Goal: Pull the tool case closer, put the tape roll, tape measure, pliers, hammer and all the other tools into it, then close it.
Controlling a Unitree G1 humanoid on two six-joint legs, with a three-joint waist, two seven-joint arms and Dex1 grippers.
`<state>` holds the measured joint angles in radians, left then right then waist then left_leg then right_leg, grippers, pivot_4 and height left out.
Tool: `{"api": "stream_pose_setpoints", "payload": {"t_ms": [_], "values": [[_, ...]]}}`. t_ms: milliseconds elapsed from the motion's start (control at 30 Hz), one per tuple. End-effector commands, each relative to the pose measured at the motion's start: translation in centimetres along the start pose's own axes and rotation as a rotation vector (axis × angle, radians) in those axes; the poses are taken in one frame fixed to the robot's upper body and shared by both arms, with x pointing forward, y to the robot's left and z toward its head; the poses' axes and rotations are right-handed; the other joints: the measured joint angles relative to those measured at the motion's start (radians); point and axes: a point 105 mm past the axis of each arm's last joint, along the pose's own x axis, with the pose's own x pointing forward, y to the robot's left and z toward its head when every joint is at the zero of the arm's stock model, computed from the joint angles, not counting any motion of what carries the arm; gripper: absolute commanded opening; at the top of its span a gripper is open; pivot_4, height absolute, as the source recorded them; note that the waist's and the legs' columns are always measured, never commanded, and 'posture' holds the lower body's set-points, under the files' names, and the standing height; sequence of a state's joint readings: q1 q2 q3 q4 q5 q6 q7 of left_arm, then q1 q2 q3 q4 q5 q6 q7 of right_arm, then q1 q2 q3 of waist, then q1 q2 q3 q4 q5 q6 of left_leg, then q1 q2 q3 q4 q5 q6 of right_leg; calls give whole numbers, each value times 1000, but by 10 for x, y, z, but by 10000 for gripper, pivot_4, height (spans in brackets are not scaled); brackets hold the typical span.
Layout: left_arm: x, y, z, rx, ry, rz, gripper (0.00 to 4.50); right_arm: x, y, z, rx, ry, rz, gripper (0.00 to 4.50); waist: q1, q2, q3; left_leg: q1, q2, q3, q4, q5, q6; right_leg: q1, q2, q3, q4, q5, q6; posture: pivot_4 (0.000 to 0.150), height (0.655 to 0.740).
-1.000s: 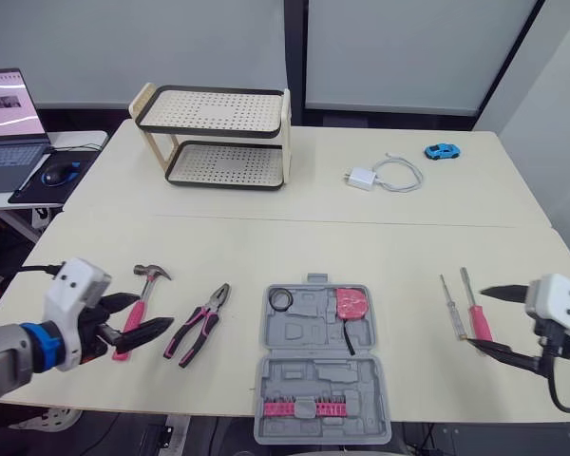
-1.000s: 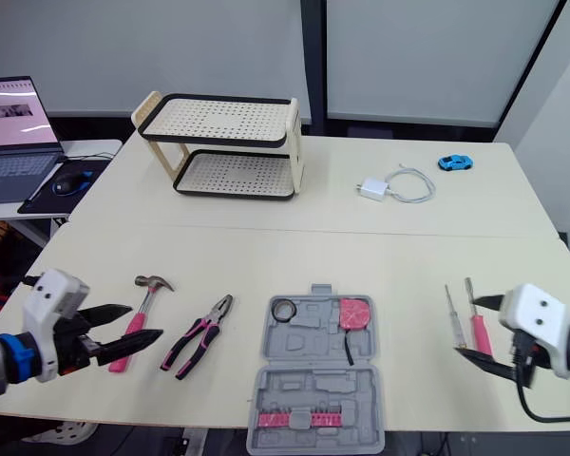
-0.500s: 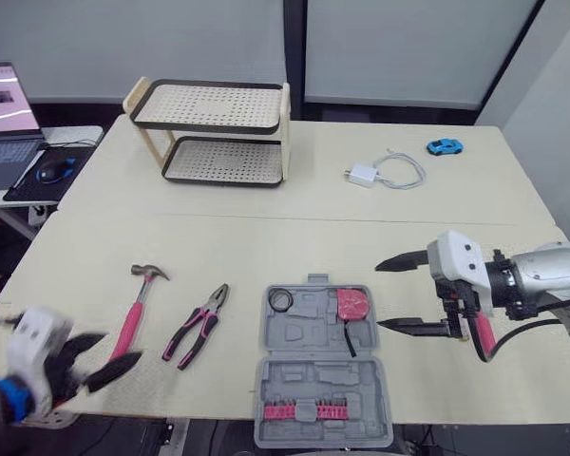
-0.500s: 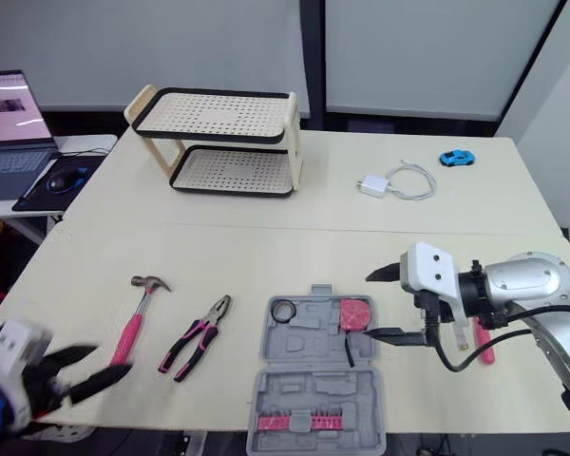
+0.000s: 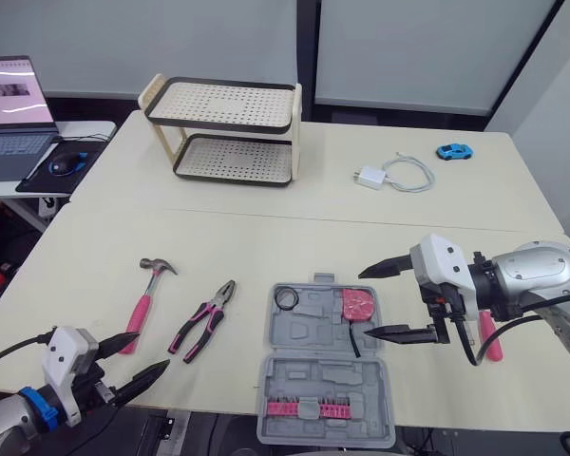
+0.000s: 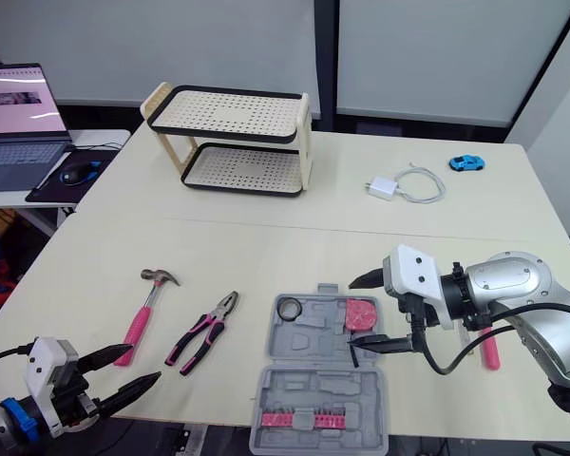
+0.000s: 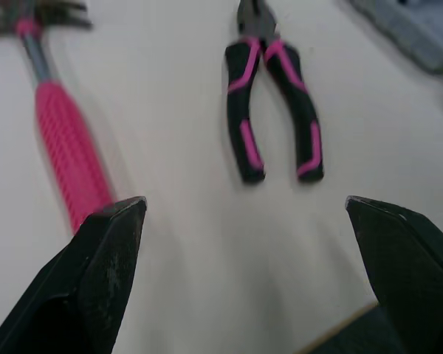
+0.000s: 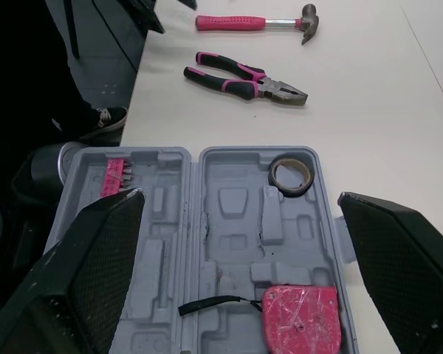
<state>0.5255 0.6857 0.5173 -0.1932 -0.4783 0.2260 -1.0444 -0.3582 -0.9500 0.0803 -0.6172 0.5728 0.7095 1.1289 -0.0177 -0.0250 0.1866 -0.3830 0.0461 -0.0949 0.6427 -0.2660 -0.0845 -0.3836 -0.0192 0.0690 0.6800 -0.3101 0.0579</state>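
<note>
The grey tool case (image 5: 304, 380) lies open at the table's front middle. In it are the black tape roll (image 5: 285, 299), the pink tape measure (image 5: 357, 304) and a pink bit strip (image 5: 299, 408). Left of the case lie the pink-handled pliers (image 5: 204, 321), and further left the hammer (image 5: 144, 302). My right gripper (image 5: 364, 303) hovers open over the case's right edge, beside the tape measure. My left gripper (image 5: 144, 356) is open and empty at the front left edge, short of the hammer handle (image 7: 63, 147). A pink screwdriver (image 5: 489, 337) shows partly behind the right arm.
A two-tier perforated rack (image 5: 230, 128) stands at the back left. A white charger with cable (image 5: 389, 176) and a blue toy car (image 5: 453, 151) lie at the back right. A laptop (image 5: 14, 109) and mouse (image 5: 62, 163) sit on a side table to the left.
My right gripper has swung left from the front right edge to the case's right side. My left gripper has drawn back from beside the hammer to the front edge. The camera shifted slightly.
</note>
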Motion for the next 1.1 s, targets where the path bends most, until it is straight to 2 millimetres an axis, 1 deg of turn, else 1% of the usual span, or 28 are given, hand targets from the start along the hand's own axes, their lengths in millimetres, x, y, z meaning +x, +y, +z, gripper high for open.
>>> {"api": "stream_pose_setpoints", "payload": {"t_ms": [33,133,267,400,700,800,933,1100], "values": [[-7,-4,19,-14,-23,11,45000,0,5,6,-22,-19,1,44660,-14,0,0,0,0,0,0,0,0,0,0,0,0,0,0,1500,7350],[-7,-7,21,-26,-17,11,45000,1,5,5,-19,-19,-1,44660,-21,1,0,1,1,0,0,0,0,0,1,0,1,0,0,1500,7350],[-3,-7,20,-39,-18,31,45000,2,5,5,-18,-23,-8,44660,-20,2,1,1,0,0,0,0,0,0,1,1,1,0,-1,1500,7350],[5,-7,19,-24,-24,42,45000,3,4,7,-19,-31,-8,44660,-16,2,1,1,0,0,1,0,0,0,1,1,1,0,-1,1500,7350],[27,-12,27,35,-42,36,45000,8,7,18,-38,-92,16,44660,-14,2,1,1,0,0,1,0,0,0,1,1,1,0,-1,1500,7350],[35,-12,29,29,-54,43,45000,10,6,20,-41,-97,19,44660,-14,2,1,1,0,0,1,0,0,0,1,1,1,0,-1,1500,7350],[45,-9,25,44,-35,58,45000,13,5,20,-45,-95,21,44660,-14,2,1,1,0,0,1,0,0,0,1,1,1,0,-1,1500,7350],[57,-3,14,54,1,72,45000,14,6,19,-44,-87,20,44660,-15,2,1,1,0,0,1,0,0,0,1,1,1,0,-1,1500,7350]]}}
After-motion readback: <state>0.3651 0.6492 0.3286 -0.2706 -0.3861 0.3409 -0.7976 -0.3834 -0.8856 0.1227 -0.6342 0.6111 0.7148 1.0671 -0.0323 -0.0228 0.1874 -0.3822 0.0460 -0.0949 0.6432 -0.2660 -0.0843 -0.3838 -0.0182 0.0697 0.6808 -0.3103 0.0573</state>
